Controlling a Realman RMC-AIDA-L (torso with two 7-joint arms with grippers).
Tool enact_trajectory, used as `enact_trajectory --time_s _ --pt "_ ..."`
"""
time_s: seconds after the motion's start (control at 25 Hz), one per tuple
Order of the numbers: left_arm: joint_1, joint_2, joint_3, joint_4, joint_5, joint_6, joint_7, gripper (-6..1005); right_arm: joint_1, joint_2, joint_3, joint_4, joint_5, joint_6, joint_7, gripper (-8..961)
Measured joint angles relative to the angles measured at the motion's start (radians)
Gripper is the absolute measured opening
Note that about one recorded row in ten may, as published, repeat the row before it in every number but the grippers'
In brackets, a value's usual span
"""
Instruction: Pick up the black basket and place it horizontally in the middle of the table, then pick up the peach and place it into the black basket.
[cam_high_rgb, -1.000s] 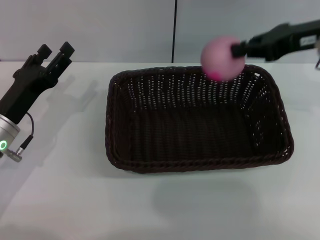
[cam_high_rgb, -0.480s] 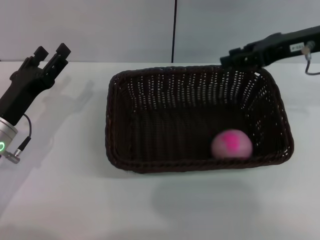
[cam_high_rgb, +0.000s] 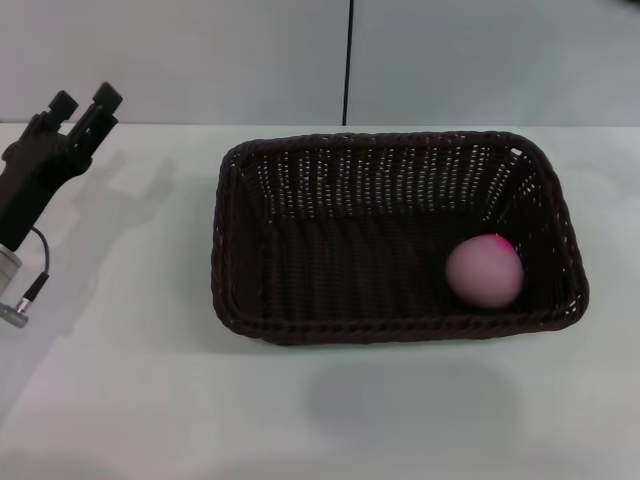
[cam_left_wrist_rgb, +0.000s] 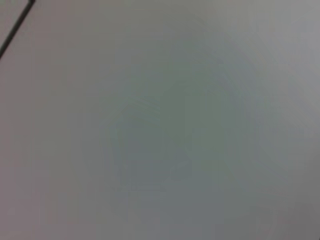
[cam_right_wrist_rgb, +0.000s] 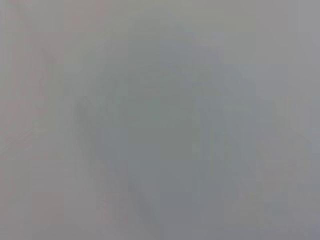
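The black basket (cam_high_rgb: 217, 262) lies lengthwise across the middle of the white table (cam_high_rgb: 140, 400) in the head view. The pink peach (cam_high_rgb: 484, 272) rests inside it on the floor, close to the right wall, with a magenta patch at its top edge. My left gripper (cam_high_rgb: 84, 103) is open and empty, held at the far left above the table, well apart from the basket. My right gripper is out of view. Both wrist views show only a plain grey surface.
A grey wall with a dark vertical seam (cam_high_rgb: 348, 60) runs behind the table's back edge. My left arm's cable and connector (cam_high_rgb: 28, 290) hang at the left edge. Bare tabletop lies in front of and to the left of the basket.
The peach left the right gripper, dropped into the basket and rolled to its right side. The right arm pulled back out of view. The left arm drifted slightly left.
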Motion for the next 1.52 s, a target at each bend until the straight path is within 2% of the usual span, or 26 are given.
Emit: enact_trajectory --time_s 0.12,0.16,0.2,0.36,0.76,1.24,1.52 --pt "0.004 0.0 -0.011 0.003 0.0 0.001 0.0 762 -0.069 0.0 0.052 0.138 0.214 0.0 -0.181 422" --pt "0.006 0.0 -0.021 0.005 0.0 0.005 0.001 762 -0.106 0.007 0.088 0.237 0.334 0.006 -0.311 422" --pt "0.006 0.0 -0.021 0.005 0.0 0.005 0.001 762 -0.106 0.007 0.088 0.237 0.334 0.006 -0.311 421" --pt "0.012 -0.001 -0.056 0.0 0.0 0.043 0.011 761 -0.146 0.023 0.202 0.402 0.487 0.02 -0.572 421" --pt "0.025 -0.003 -0.085 -0.005 0.0 0.064 0.012 759 -0.142 0.024 0.233 0.445 0.498 0.104 -0.631 422" --pt "0.036 -0.003 -0.086 -0.006 0.0 0.078 0.008 758 -0.124 0.024 0.227 0.447 0.494 0.131 -0.631 421" --pt "0.036 -0.003 -0.086 -0.006 0.0 0.079 0.006 756 -0.126 0.033 0.227 0.448 0.491 0.131 -0.632 421"
